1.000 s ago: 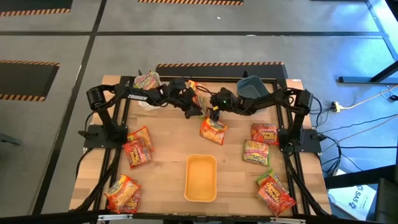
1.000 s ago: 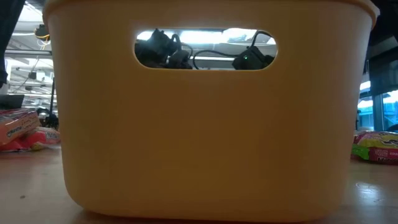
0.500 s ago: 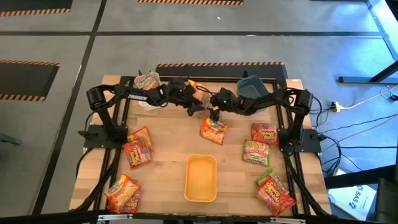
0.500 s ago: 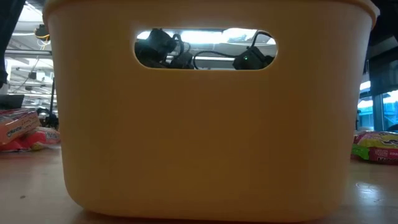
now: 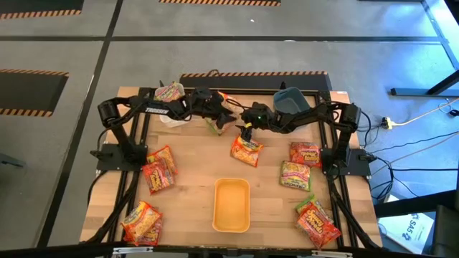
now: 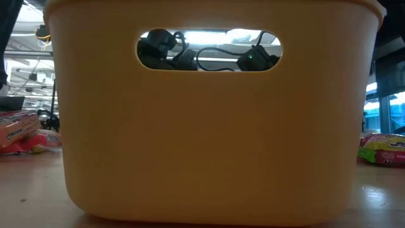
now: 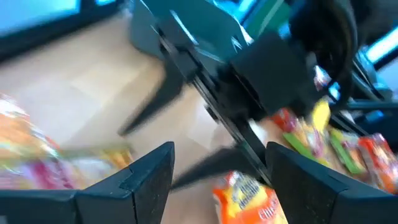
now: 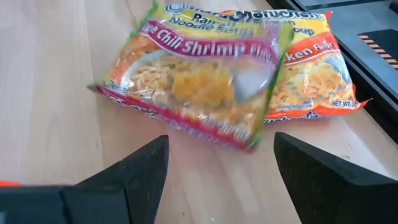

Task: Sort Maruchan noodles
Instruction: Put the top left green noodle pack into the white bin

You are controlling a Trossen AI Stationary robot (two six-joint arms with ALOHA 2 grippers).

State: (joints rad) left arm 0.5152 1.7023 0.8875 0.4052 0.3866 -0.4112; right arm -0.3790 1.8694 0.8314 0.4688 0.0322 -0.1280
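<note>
Both arms are reaching in over the far middle of the wooden tabletop [image 5: 193, 186], where their grippers are nearly meeting. The left gripper [image 5: 228, 117] is hovering with its fingers [image 7: 146, 180] spread apart and nothing between them, and just beside it a green-edged packet [image 5: 213, 125] is lying on the wood. The right gripper [image 5: 244, 131] is also spread wide and gripping nothing; its wrist view is looking down on a green and pink shrimp packet [image 8: 199, 74] lying partly on top of an orange chicken packet [image 8: 314, 71], both flat on the tabletop. From above, an orange packet [image 5: 246, 150] is sitting just below the right gripper, toward the near side. The other noodle packets are lying scattered: two orange-red ones [image 5: 159, 168] by the left arm's base, two more [image 5: 141, 222] at the near left corner, an orange one [image 5: 306, 153] and a green one [image 5: 295, 175] on the right side, and a red one and a green-edged one at the near right corner. One packet [image 5: 170, 92] is resting in the white bin at the far left. A yellow bin [image 5: 232, 206] is standing at the near middle, and a blue bin [image 5: 290, 99] is sitting at the far right, behind the right arm.
</note>
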